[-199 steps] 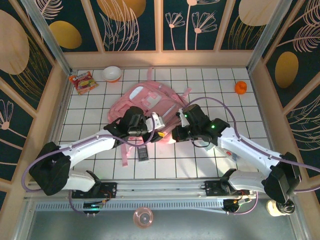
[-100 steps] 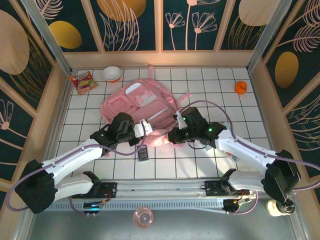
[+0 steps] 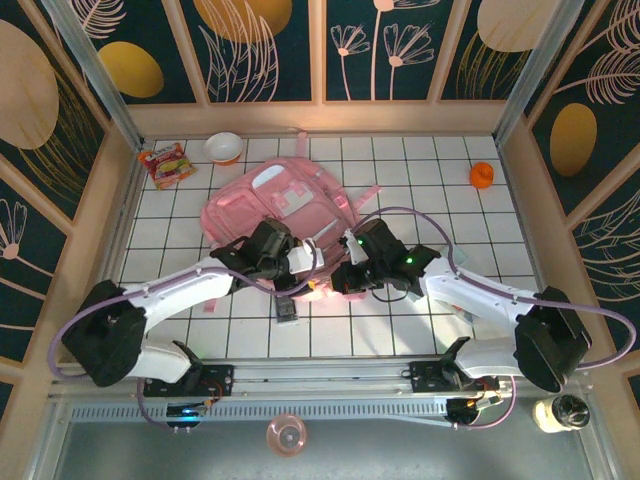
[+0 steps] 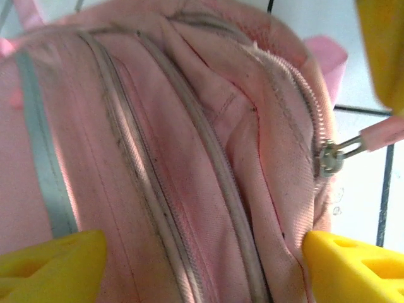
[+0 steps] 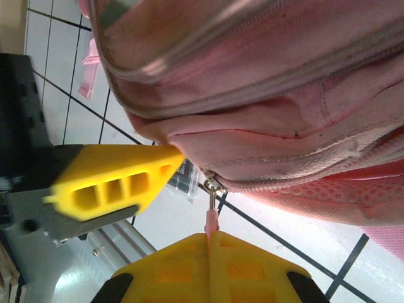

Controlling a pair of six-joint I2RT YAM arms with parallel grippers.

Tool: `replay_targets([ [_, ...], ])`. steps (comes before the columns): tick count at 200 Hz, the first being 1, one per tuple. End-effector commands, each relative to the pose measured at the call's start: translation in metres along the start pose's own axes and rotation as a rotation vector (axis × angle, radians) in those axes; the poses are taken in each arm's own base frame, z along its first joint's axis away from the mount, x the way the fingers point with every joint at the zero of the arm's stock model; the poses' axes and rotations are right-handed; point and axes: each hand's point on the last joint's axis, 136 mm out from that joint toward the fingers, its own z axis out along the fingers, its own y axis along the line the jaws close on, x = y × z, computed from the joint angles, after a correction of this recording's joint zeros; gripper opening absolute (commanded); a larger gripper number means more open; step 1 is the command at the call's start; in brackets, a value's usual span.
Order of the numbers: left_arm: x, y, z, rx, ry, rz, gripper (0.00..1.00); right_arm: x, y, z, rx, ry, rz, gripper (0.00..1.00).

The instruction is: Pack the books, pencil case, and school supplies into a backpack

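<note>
The pink backpack [image 3: 272,203] lies flat on the tiled table, its zipped near edge towards the arms. My left gripper [image 4: 202,268] is open, and its yellow fingers [image 4: 53,265] stand wide apart on either side of the backpack's zipped fabric [image 4: 189,158]. My right gripper [image 5: 210,237] is shut on the pink zipper pull [image 5: 211,218] at the backpack's near corner. From above the two grippers, left [image 3: 305,265] and right [image 3: 334,282], almost meet there. The dark grey school supplies device [image 3: 288,311] lies on the tiles just in front. Books and pencil case are out of view.
A red-and-yellow snack packet [image 3: 165,163] and a white bowl [image 3: 224,147] sit at the back left. A small orange thing [image 3: 481,175] is at the back right. Wooden walls enclose the table, with bare tiles on the right half.
The left gripper has opened wide and swung back right to the backpack's near edge. The backpack has flattened out. The right gripper stays shut on the pull and has shifted slightly left.
</note>
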Motion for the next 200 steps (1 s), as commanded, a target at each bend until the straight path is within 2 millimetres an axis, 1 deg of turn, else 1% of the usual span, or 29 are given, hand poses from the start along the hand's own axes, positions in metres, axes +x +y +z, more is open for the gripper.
replay_targets([
  [1, 0.007, 0.014, 0.009, -0.066, 0.040, 0.004, 0.65, -0.002, 0.001, 0.001, -0.003, -0.009, -0.026, 0.00],
  [9, 0.009, 0.013, 0.011, -0.061, 0.044, 0.000, 0.50, -0.004, -0.002, 0.002, 0.010, -0.016, -0.025, 0.00],
  [16, 0.006, 0.012, 0.010, -0.055, 0.032, -0.012, 0.37, -0.004, -0.005, 0.003, 0.023, -0.017, -0.023, 0.00],
  [39, -0.016, 0.006, -0.004, -0.032, -0.082, -0.027, 0.06, -0.005, -0.015, 0.007, 0.057, -0.024, -0.025, 0.00],
  [45, -0.020, 0.007, -0.009, -0.044, -0.115, -0.036, 0.00, -0.005, -0.017, 0.009, 0.062, -0.024, -0.026, 0.00],
  [75, -0.038, 0.009, -0.029, -0.091, -0.237, -0.060, 0.00, -0.004, -0.025, 0.017, 0.079, -0.019, -0.033, 0.00],
  [98, -0.043, 0.009, -0.036, -0.093, -0.274, -0.080, 0.00, -0.009, -0.024, 0.021, 0.072, -0.034, -0.056, 0.00],
  [109, -0.044, 0.009, -0.036, -0.091, -0.280, -0.092, 0.00, -0.012, -0.022, 0.022, 0.066, -0.045, -0.066, 0.09],
  [128, -0.047, 0.007, -0.037, -0.074, -0.291, -0.102, 0.00, -0.016, -0.017, 0.023, 0.049, -0.060, -0.090, 0.18],
  [153, -0.051, 0.006, -0.038, -0.063, -0.307, -0.108, 0.00, -0.021, -0.012, 0.022, 0.052, -0.083, -0.117, 0.26],
  [162, -0.052, 0.005, -0.039, -0.062, -0.310, -0.109, 0.00, -0.023, -0.011, 0.021, 0.057, -0.094, -0.127, 0.31],
  [177, -0.053, 0.005, -0.040, -0.062, -0.316, -0.111, 0.00, -0.027, -0.011, 0.019, 0.080, -0.119, -0.154, 0.36],
  [200, -0.054, 0.008, -0.041, -0.067, -0.320, -0.125, 0.00, -0.032, -0.009, 0.017, 0.163, -0.144, -0.232, 0.40],
])
